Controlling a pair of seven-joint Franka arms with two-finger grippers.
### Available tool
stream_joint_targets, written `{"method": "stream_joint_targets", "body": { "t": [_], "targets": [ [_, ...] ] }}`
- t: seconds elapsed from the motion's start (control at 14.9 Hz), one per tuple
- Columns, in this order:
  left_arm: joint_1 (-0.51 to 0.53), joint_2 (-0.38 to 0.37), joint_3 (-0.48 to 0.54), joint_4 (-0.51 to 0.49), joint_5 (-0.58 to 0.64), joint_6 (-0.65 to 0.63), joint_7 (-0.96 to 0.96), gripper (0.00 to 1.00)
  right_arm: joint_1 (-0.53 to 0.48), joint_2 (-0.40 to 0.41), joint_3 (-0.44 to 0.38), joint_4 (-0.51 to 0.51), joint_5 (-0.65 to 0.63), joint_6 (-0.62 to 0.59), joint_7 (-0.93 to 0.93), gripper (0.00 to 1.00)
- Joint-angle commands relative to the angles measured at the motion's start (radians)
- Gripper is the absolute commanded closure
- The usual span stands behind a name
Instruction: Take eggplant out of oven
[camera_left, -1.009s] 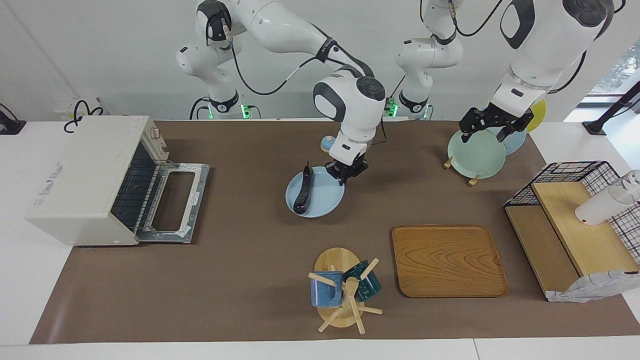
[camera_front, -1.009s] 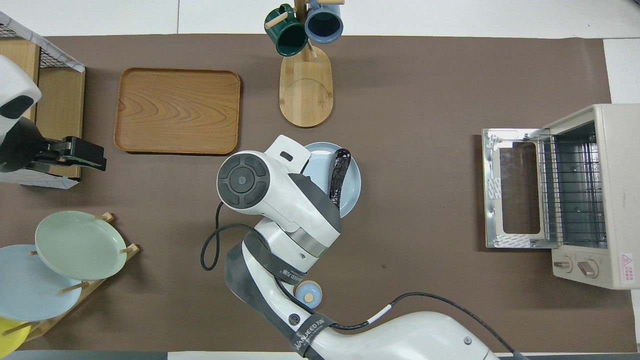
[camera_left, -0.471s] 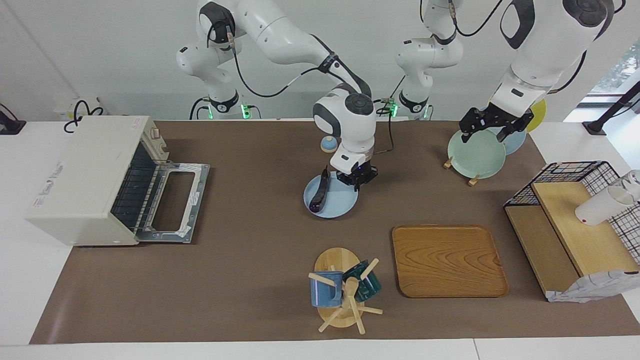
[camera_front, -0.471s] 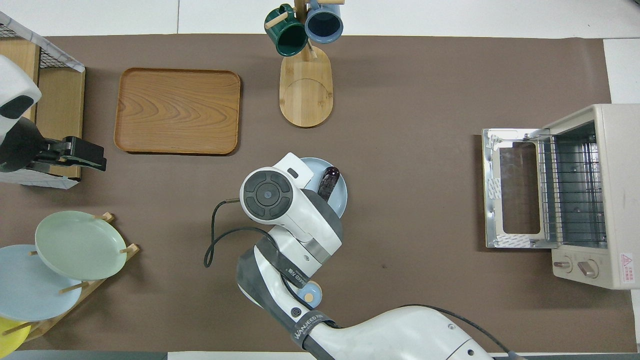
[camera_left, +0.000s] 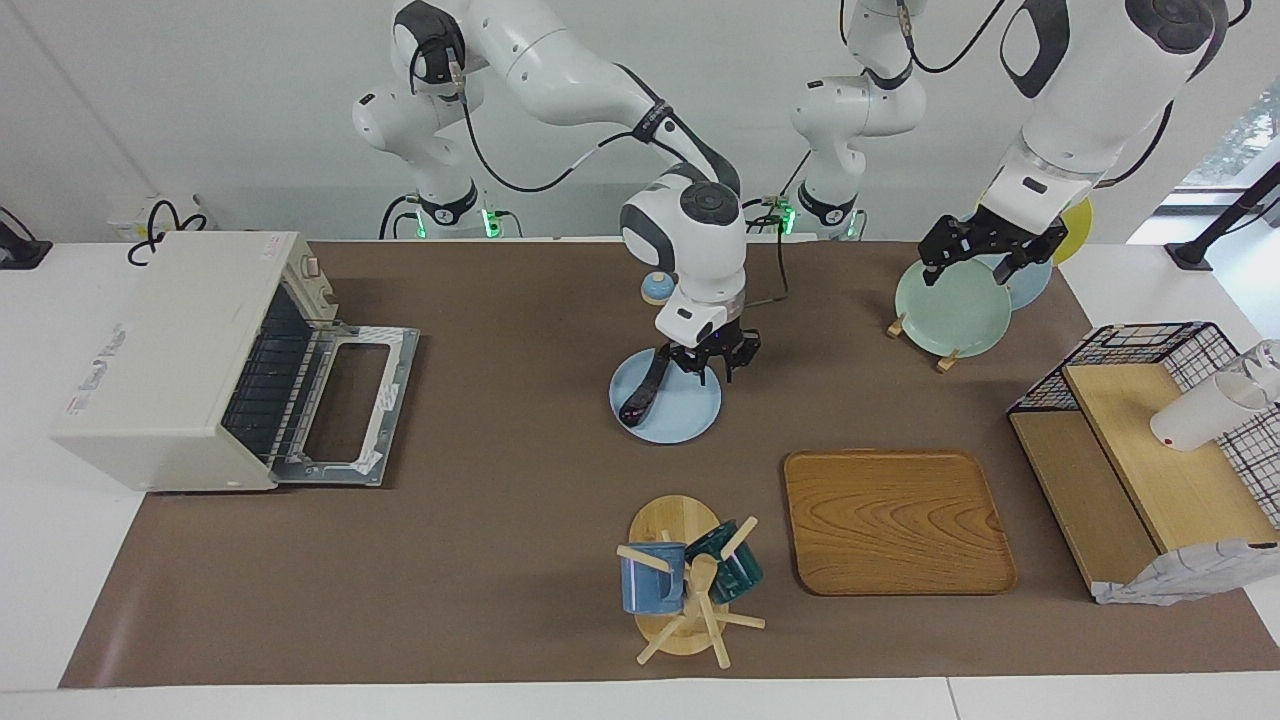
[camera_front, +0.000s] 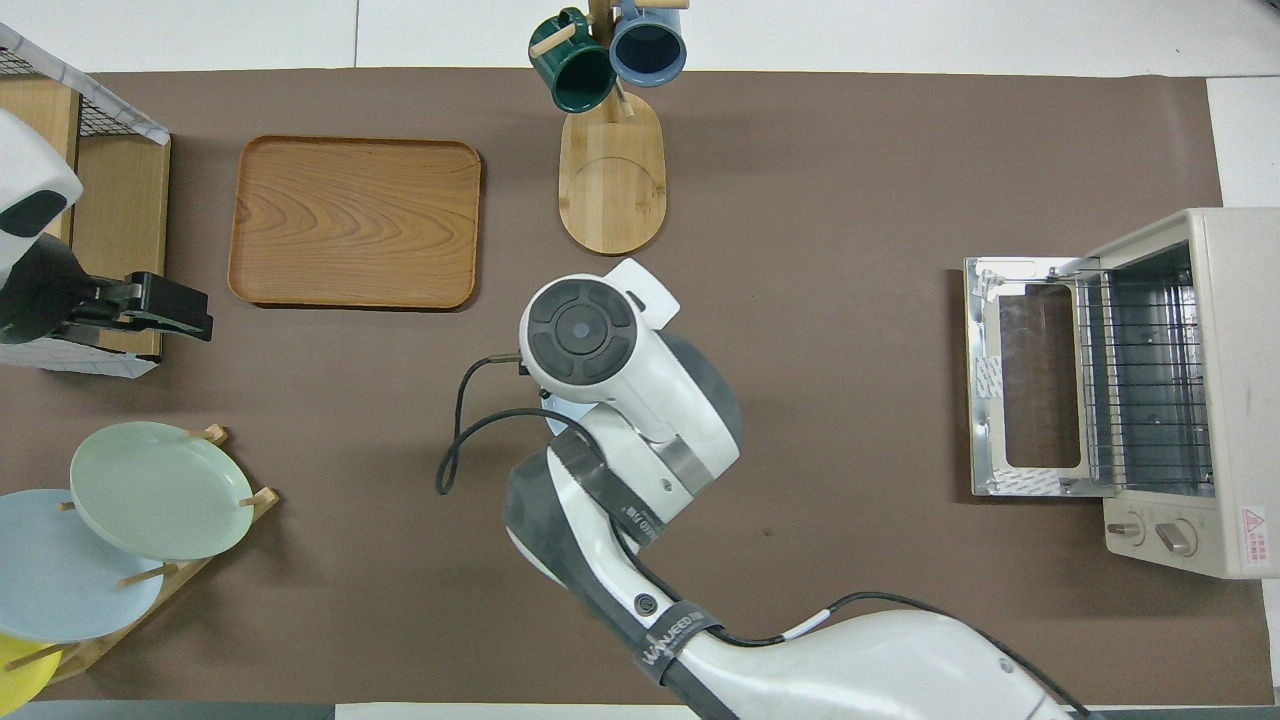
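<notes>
The dark purple eggplant (camera_left: 643, 384) lies on a light blue plate (camera_left: 683, 412) that rests on the brown mat at mid-table, well outside the oven (camera_left: 165, 350). The off-white oven stands at the right arm's end with its door (camera_left: 345, 402) folded down flat and its wire rack (camera_front: 1150, 385) bare. My right gripper (camera_left: 708, 368) hovers just over the plate's side toward the left arm, beside the eggplant, its fingers apart and holding nothing. In the overhead view the right arm covers the eggplant and nearly all of the plate. My left gripper (camera_left: 975, 268) waits open beside the wire basket shelf.
A wooden tray (camera_left: 897, 521) and a mug tree (camera_left: 685, 585) with two mugs lie farther from the robots than the blue plate. A wire basket shelf (camera_left: 1150, 440) holding a white cup (camera_left: 1200, 412) stands at the left arm's end. A small blue knob (camera_left: 655, 288) sits near the robots.
The right gripper carried the plate with the eggplant a little toward the left arm's end, set it on the mat, and spread its fingers off the rim. The left arm stayed still.
</notes>
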Motion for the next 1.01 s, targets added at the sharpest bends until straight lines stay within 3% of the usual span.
{"method": "stream_joint_targets", "body": {
  "t": [0.0, 0.2, 0.47, 0.67, 0.94],
  "targets": [
    [0.007, -0.016, -0.004, -0.017, -0.009, 0.018, -0.011, 0.0, -0.104, -0.116, 0.012, -0.122, -0.048, -0.054, -0.127, 0.99],
    [-0.004, -0.019, -0.005, -0.025, -0.009, 0.015, -0.005, 0.0, -0.233, -0.212, 0.012, -0.288, -0.056, -0.045, -0.245, 1.0],
    [-0.042, -0.023, -0.013, -0.036, -0.01, 0.065, -0.011, 0.0, -0.374, -0.275, 0.013, -0.495, -0.154, 0.05, -0.375, 1.0],
    [-0.099, -0.017, -0.019, -0.068, -0.032, 0.113, -0.011, 0.0, -0.44, -0.294, 0.013, -0.57, -0.252, 0.073, -0.448, 1.0],
    [-0.2, 0.021, -0.019, -0.146, -0.145, 0.249, -0.011, 0.0, -0.538, -0.303, 0.015, -0.65, -0.269, 0.168, -0.515, 1.0]
  ]
}}
